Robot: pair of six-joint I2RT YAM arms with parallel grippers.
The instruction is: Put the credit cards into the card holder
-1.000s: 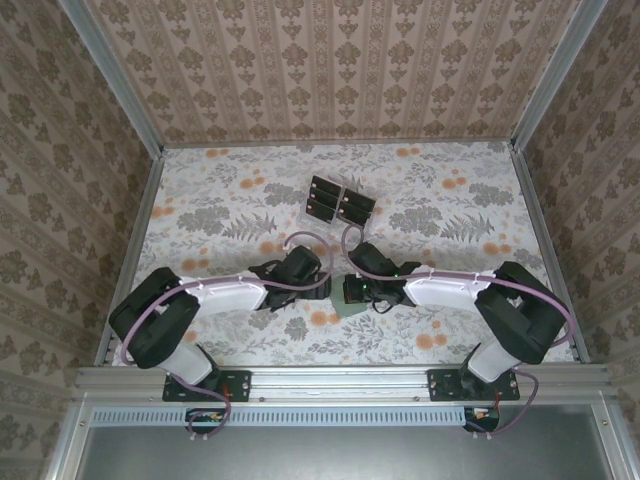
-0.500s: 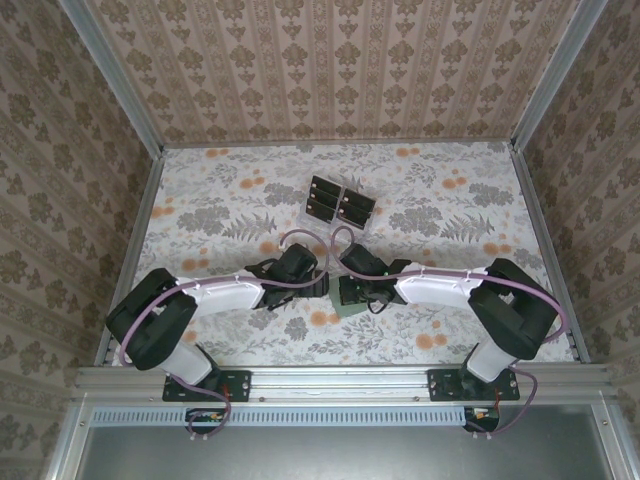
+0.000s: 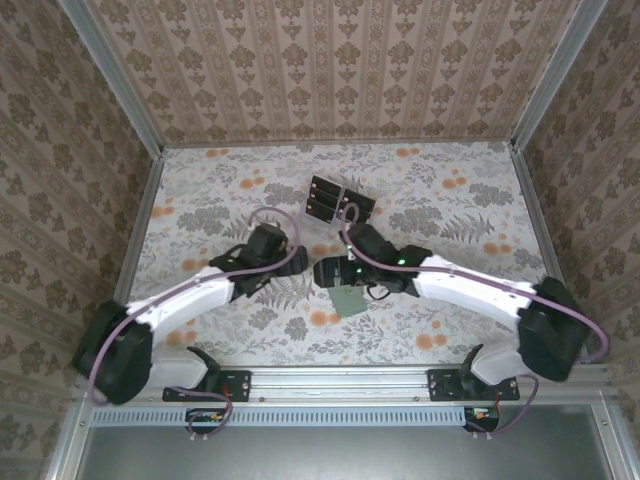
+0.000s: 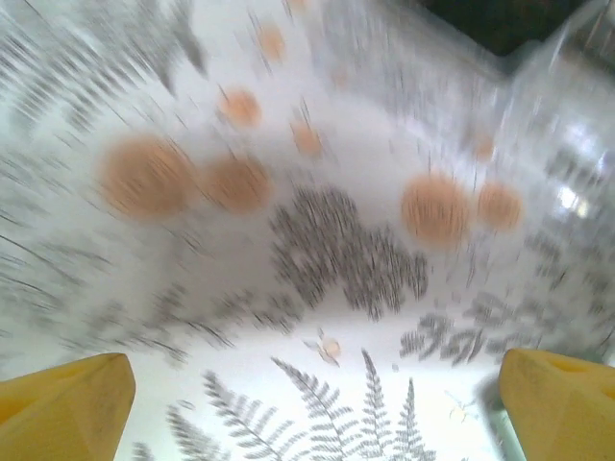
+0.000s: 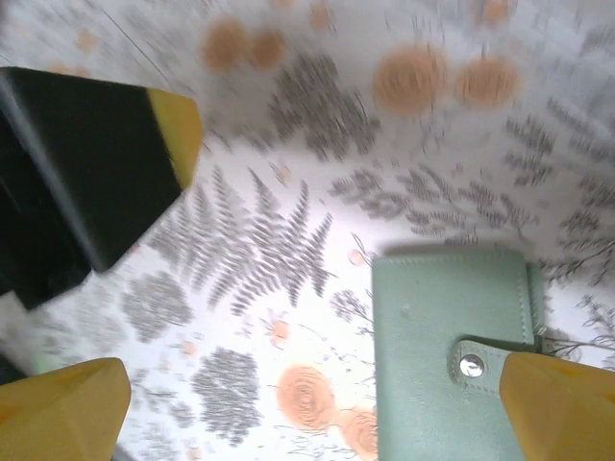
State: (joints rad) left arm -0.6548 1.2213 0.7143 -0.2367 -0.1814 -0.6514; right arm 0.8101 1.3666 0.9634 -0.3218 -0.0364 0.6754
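Note:
The sage-green card holder (image 3: 351,299) lies flat on the floral cloth near the middle front. In the right wrist view the card holder (image 5: 437,355) has its snap flap shut and reaches in from the bottom. Several black credit cards (image 3: 338,201) stand in a clear tiered rack behind it. My right gripper (image 3: 330,272) hangs open just left of the holder's back edge. Nothing lies between the yellow fingertips (image 5: 67,408) of this right gripper (image 5: 312,413). Further left, my left gripper (image 3: 272,250) is open over bare cloth. In the blurred left wrist view the left gripper (image 4: 312,408) holds nothing.
The clear rack (image 4: 562,106) shows blurred at the upper right of the left wrist view. A black finger with a yellow tip (image 5: 106,158), from the left gripper, reaches into the right wrist view. Patterned walls (image 3: 330,70) enclose the table on three sides.
My right gripper has opened and moved left and back off the card holder, which now lies uncovered. The left arm has swung back and to the left, away from the holder.

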